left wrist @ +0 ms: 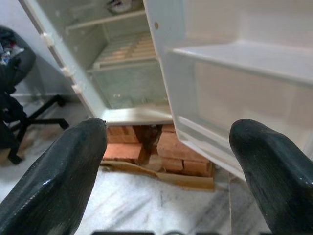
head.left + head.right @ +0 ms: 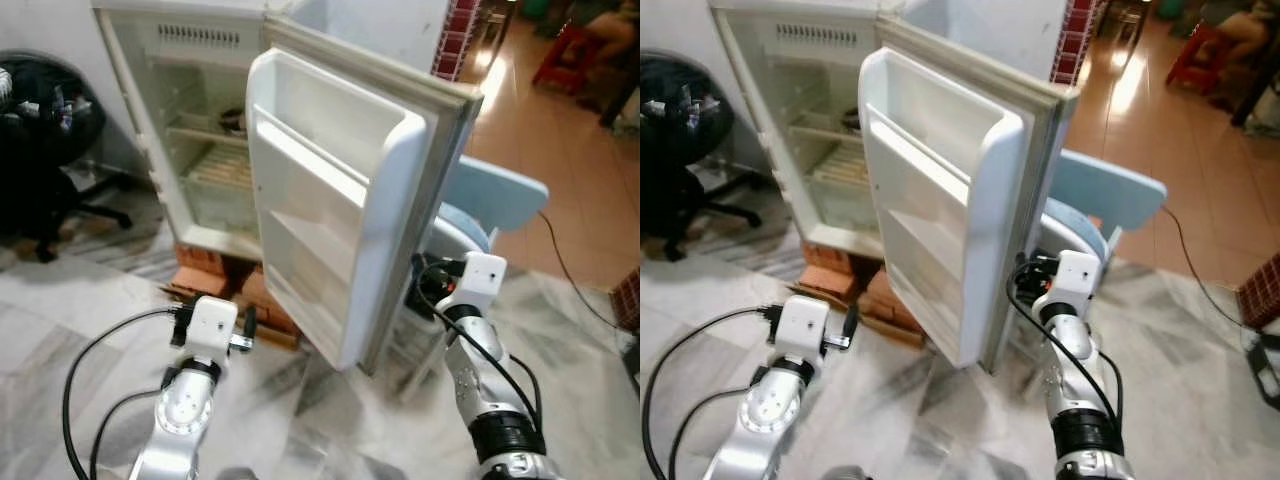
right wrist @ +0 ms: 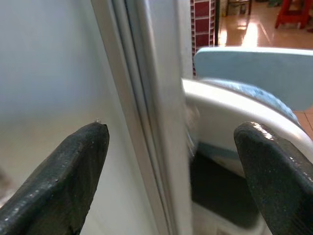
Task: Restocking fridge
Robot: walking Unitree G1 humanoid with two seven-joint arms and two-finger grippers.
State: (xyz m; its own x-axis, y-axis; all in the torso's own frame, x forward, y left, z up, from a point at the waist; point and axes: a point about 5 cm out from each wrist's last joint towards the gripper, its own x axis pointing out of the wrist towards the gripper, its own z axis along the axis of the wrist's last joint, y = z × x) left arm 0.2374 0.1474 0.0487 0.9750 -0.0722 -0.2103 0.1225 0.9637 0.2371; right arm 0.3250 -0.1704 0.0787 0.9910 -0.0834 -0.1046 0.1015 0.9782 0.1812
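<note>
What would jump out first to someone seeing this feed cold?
The white fridge door, swung wide toward the robot with bare shelves, dominates the middle; the open fridge behind it sits on red bricks. The right gripper, fingers spread, is at the door's outer edge beside a pale blue chair, while the left gripper hangs open, low before the bricks.

The right gripper (image 3: 171,169) has its two long black fingers (image 3: 63,176) spread wide apart, with nothing held between them. Between the fingers, close up, stands the outer edge of the white fridge door (image 3: 156,112), upright and slightly blurred, with a pale grey seal strip running along it. Just beyond the door edge is a rounded white object with a pale blue patterned top (image 3: 244,105), the seat of a chair. Behind it is a flat light-blue panel (image 3: 254,68). Farther off lie a shiny orange-brown tiled floor (image 3: 244,34) and a dark red tiled column (image 3: 202,22).
</note>
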